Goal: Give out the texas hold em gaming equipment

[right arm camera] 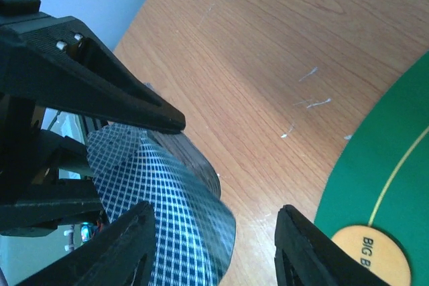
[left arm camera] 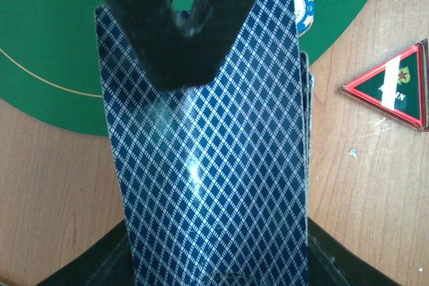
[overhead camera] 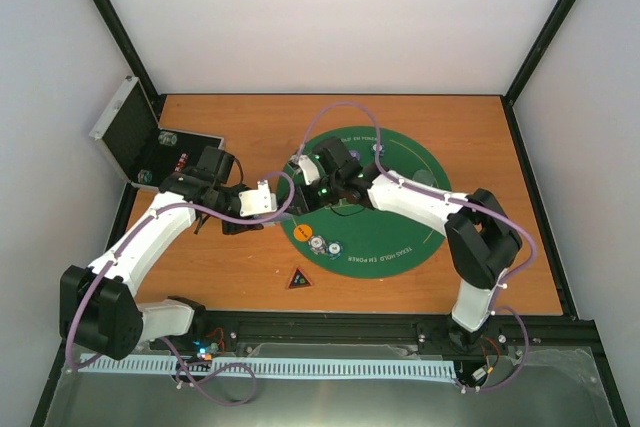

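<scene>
The left gripper (left arm camera: 191, 65) clamps a stack of blue diamond-backed playing cards (left arm camera: 214, 185), while the right gripper (right arm camera: 216, 213) stands with jaws apart, seemingly straddling the stack's edge.

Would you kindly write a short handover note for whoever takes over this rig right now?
Left claw: shut on the deck of blue diamond-backed playing cards, held by the edge of the round green felt mat.
Right claw: open at the deck's far end, gripping nothing.
On the mat: an orange wooden disc and a few round chips. The red-edged dark triangle lies on bare wood.
Done: I see no card dealt.
Left: deal cards, share out chips; the open silver case holds more pieces.
</scene>
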{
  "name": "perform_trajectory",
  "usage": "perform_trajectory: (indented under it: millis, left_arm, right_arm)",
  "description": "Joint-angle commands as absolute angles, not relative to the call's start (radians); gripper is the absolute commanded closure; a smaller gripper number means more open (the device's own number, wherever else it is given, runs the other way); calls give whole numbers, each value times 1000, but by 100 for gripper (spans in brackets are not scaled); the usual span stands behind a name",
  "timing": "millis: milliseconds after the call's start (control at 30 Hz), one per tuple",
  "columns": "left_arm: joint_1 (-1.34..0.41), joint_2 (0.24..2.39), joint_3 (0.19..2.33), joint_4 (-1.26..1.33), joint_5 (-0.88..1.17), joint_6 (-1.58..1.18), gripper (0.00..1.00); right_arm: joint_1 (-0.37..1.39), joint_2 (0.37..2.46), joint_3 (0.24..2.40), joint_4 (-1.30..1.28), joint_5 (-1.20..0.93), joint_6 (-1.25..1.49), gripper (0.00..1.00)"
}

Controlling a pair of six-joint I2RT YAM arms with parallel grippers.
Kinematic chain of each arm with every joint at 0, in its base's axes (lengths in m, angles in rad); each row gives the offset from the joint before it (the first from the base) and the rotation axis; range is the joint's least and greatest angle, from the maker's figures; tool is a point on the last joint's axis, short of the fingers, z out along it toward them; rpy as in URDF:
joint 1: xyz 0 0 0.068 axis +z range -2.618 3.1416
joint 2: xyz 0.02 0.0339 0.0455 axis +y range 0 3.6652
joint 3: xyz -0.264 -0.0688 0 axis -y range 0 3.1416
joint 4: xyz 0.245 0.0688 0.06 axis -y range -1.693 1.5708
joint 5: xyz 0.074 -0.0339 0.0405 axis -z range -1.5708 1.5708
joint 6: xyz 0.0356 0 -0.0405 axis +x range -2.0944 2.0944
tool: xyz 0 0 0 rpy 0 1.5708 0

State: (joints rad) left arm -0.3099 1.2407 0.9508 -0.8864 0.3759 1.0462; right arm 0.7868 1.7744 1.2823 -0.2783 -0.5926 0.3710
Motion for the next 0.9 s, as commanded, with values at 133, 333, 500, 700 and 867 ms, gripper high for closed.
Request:
perform_trajectory:
  millis: [133, 333, 500, 700, 867]
  left_arm:
    - [-318, 1227, 979, -877, 411, 1040, 52]
    - [-318, 1226, 968, -873, 396, 1040, 52]
    - [-318, 1225, 962, -871, 381, 1040, 52]
    - [-318, 1226, 956, -869, 379, 1037, 52]
    - [-318, 1229, 954, -867, 378, 1037, 52]
  right_arm:
    - [792, 1819, 1319, -235, -639, 393, 69]
    - [789, 1782, 1305, -269, -583, 372, 86]
    - [787, 1764, 1304, -295, -557, 359, 89]
    - [784, 1739, 1301, -313, -549, 347, 90]
    - [783, 1725, 1299, -330, -551, 337, 97]
